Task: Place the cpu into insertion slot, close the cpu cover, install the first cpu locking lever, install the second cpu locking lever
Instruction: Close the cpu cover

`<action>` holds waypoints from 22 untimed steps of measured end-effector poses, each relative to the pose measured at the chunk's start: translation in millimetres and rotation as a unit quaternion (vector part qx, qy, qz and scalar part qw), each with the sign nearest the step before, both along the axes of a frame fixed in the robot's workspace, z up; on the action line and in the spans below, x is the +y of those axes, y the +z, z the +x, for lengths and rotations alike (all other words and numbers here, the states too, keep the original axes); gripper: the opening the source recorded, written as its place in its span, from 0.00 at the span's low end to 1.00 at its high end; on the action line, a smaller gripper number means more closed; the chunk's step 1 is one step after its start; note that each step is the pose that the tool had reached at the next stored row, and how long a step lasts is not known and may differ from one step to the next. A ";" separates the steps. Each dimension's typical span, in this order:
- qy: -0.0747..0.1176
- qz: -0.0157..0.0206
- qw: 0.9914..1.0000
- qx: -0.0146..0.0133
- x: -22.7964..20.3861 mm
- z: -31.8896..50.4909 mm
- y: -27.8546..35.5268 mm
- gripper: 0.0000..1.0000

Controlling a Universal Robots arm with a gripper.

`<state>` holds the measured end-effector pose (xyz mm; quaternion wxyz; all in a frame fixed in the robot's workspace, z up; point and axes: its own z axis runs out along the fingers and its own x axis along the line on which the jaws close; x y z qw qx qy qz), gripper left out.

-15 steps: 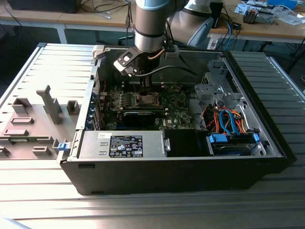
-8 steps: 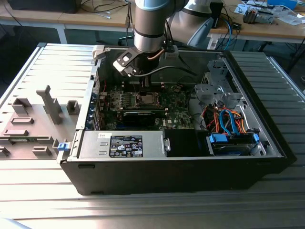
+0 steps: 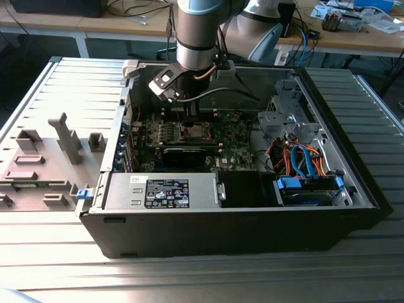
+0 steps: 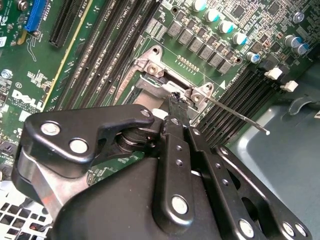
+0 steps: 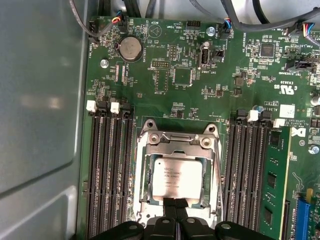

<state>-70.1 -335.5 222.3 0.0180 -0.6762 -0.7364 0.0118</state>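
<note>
Refer to the first wrist view for the socket. The cpu (image 5: pixel 177 179) lies flat in the insertion slot (image 5: pixel 145 175), silver face up. The cpu cover (image 5: pixel 178 145) is folded down around it, so the chip shows through the cut-out. You see the end effector (image 5: pixel 175 204) at one edge of the cover, its two fingertips clenched together with nothing between them. Memory slots (image 5: pixel 107 170) run along both sides of the socket, and a round coin cell (image 5: pixel 129 48) sits elsewhere on the green board.

Refer to the second wrist view for the lever. You look past the black linkage of the end effector (image 4: pixel 174 100), whose closed tip meets the silver socket hardware just beside a corner bracket. A thin locking lever (image 4: pixel 235 114) slants out from that corner across the memory slots, and its free end reaches the edge of the board.

Refer to the exterior view for the setting. The arm (image 3: pixel 197 31) reaches straight down into the open computer case (image 3: pixel 353 183), which lies on the ribbed tabletop (image 3: pixel 189 278). Grey fixture blocks (image 3: pixel 68 136) stand on the exterior view's left, apart from the case. From this view you cannot tell how the lever stands
</note>
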 end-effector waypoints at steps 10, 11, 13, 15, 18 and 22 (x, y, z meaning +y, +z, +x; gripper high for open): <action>0.000 0.000 1.000 0.000 0.0 -2.1 -2.7 0.11; 0.000 0.000 1.000 0.000 0.0 -2.3 -3.8 0.11; 0.000 0.000 1.000 0.000 0.0 -2.4 -6.7 0.11; 0.001 0.000 1.000 0.000 0.0 -2.4 -8.7 0.11; 0.001 0.000 1.000 0.000 0.0 -2.4 -12.9 0.11; 0.002 0.000 1.000 0.000 0.0 -2.4 -15.7 0.11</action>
